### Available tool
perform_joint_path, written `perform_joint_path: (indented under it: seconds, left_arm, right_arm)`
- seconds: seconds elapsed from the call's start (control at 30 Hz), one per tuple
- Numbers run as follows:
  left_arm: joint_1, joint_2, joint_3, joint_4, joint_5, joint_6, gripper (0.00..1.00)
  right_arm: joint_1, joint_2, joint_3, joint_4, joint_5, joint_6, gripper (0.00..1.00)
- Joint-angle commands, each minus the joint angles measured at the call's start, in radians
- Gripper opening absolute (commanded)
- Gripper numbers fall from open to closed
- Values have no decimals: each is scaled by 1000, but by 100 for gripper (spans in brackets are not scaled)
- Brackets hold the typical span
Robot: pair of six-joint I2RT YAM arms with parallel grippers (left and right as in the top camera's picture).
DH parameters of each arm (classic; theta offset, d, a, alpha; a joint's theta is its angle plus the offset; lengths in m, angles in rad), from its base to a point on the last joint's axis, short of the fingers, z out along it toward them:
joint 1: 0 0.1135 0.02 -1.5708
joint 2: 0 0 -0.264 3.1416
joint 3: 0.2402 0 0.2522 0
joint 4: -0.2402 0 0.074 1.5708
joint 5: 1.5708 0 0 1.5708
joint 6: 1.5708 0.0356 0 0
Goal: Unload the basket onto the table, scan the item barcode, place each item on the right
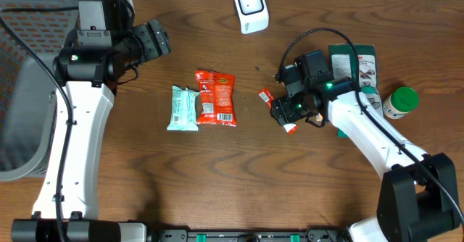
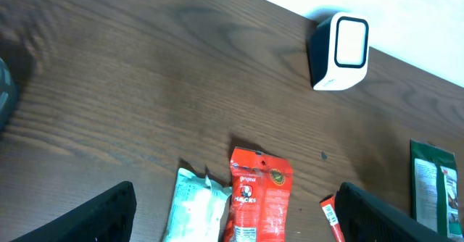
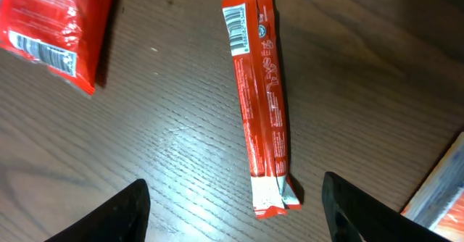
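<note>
At upper left of the overhead frame, left gripper (image 1: 158, 39), fingers spread wide, holding nothing. Left of centre, pale green packet (image 1: 183, 109) flat against red pouch (image 1: 216, 98). At top centre, white scanner (image 1: 251, 8). Right of centre, red snack bar (image 3: 262, 101) flat on the wood, lying untouched below the parted fingers of the right gripper (image 1: 285, 110). Far right, dark green pack (image 1: 355, 62) and green-capped bottle (image 1: 400, 101).

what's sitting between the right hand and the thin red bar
Nothing visible: the open right hand hangs over the red bar, which lies flat on the table with clear space above it.
</note>
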Motion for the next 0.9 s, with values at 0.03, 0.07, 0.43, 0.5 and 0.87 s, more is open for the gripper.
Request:
perform_joint_path:
  seconds: [0.03,0.07,0.43,0.5,0.87]
  left_arm:
    - [3,-7,3,-2,-2,8,88]
    - [3,-7,3,-2,-2,8,88]
    - [3,-7,3,-2,-2,8,88]
    - [3,-7,3,-2,-2,8,88]
    - [3,-7,3,-2,-2,8,88]
  right_arm:
    - [7,25,-13,2,7,-5,70]
    - [7,32,-23,6,22,-5,70]
    - [32,84,-39,44,43,-5,39]
    - [56,84,-39,55,96,-5,38]
    - [183,84,-39,43,380,-5,38]
